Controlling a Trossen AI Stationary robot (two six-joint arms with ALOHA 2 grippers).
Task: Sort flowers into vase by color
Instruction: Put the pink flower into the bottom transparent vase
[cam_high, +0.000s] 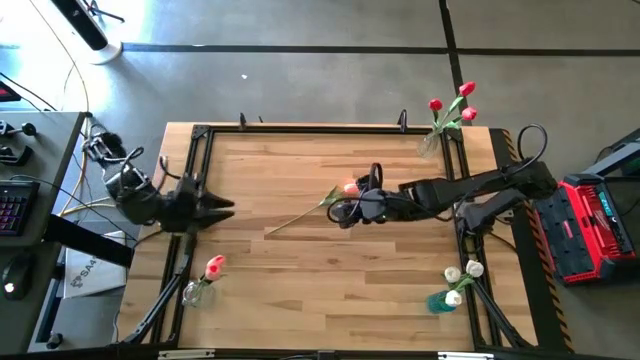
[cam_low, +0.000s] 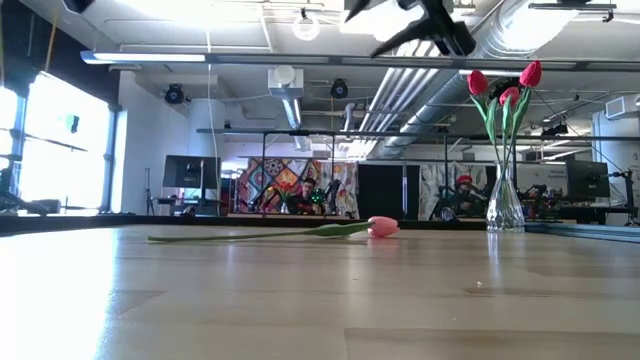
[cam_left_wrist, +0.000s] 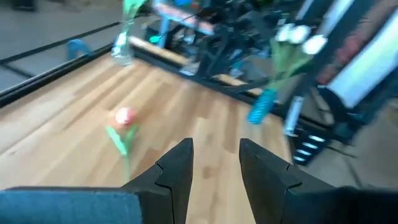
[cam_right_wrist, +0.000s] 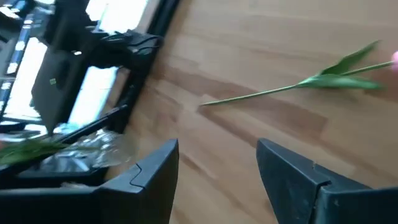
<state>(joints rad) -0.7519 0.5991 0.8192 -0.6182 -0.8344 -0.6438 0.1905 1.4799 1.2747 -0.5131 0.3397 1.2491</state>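
One pink tulip (cam_high: 350, 187) lies flat on the table's middle, its stem (cam_high: 295, 218) running toward the near left; it also shows in the low view (cam_low: 382, 227) and the left wrist view (cam_left_wrist: 124, 116). My right gripper (cam_high: 338, 212) hovers open above the table just near of the tulip's head, and the stem (cam_right_wrist: 273, 92) lies ahead of its fingers (cam_right_wrist: 217, 146). My left gripper (cam_high: 228, 208) moves, part open, at the table's left side (cam_left_wrist: 214, 146). Red tulips (cam_high: 445, 125) stand in a clear vase at the far right corner.
A teal vase with white tulips (cam_high: 450, 290) stands at the near right corner (cam_left_wrist: 260, 112). A clear vase with two pink tulips (cam_high: 200, 285) stands at the near left. A dark frame rail (cam_high: 300, 128) runs along the table's edges. Bare wood lies between the vases.
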